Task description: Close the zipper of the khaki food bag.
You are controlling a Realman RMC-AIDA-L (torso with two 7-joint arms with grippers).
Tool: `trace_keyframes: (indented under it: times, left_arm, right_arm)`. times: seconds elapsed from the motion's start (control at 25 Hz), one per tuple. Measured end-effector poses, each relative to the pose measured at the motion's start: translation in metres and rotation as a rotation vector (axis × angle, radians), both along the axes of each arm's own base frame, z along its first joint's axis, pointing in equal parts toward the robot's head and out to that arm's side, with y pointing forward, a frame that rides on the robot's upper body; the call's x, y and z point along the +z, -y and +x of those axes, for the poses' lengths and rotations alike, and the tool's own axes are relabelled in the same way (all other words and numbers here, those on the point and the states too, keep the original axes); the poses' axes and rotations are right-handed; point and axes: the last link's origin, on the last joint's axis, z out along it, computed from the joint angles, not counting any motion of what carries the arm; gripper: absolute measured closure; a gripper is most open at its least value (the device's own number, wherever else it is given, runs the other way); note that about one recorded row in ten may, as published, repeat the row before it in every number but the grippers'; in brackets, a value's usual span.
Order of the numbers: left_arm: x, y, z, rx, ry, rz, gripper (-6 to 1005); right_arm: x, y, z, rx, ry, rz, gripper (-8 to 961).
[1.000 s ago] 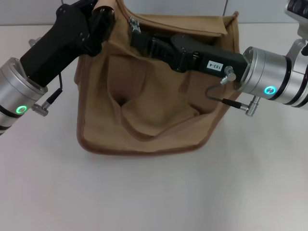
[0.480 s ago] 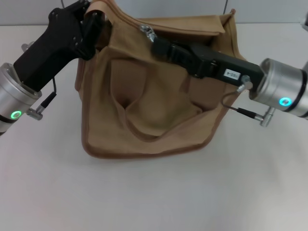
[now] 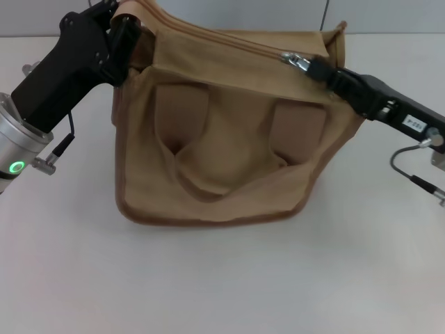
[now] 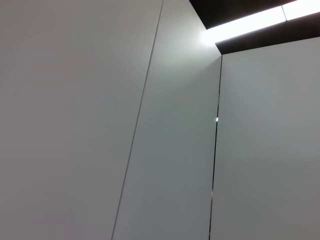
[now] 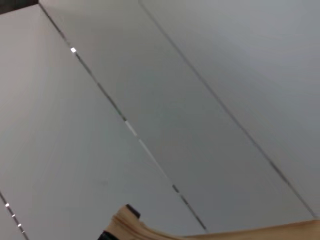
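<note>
The khaki food bag (image 3: 222, 160) stands in the middle of the white table in the head view, handles hanging down its front. The zipper (image 3: 229, 40) runs along its top, with the silver slider and pull tab (image 3: 295, 60) near the right end. My right gripper (image 3: 316, 68) is shut on the pull tab at the bag's top right. My left gripper (image 3: 128, 28) is shut on the bag's top left corner and holds it up. A strip of tan fabric (image 5: 215, 232) shows in the right wrist view. The left wrist view shows wall panels and a lit ceiling lamp.
The white table (image 3: 222, 278) extends in front of and beside the bag. A grey wall (image 3: 278, 14) stands behind it. The right arm's cable (image 3: 410, 174) hangs at the right edge.
My right gripper has drawn the slider from the bag's top left to near its right end. The zipper track behind it now lies closed. The left gripper keeps its hold on the left corner.
</note>
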Motion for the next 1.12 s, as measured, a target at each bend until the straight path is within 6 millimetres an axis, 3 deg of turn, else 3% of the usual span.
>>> trace_keyframes:
  times: [0.24, 0.56, 0.8, 1.12]
  left_arm:
    - [0.0, 0.0, -0.001, 0.005, -0.001, 0.001, 971]
    - [0.001, 0.002, -0.004, 0.019, 0.004, 0.007, 970]
    - [0.001, 0.005, -0.009, 0.04, 0.005, 0.01, 970]
    - [-0.002, 0.009, -0.023, 0.093, -0.042, 0.006, 969]
  right_arm:
    - [0.008, 0.008, 0.014, -0.02, 0.018, 0.03, 938]
    - [0.009, 0.009, 0.017, -0.034, 0.023, 0.041, 934]
    - [0.013, 0.012, 0.022, -0.008, 0.063, 0.172, 931]
    - [0.022, 0.016, 0.034, -0.067, 0.037, 0.235, 560]
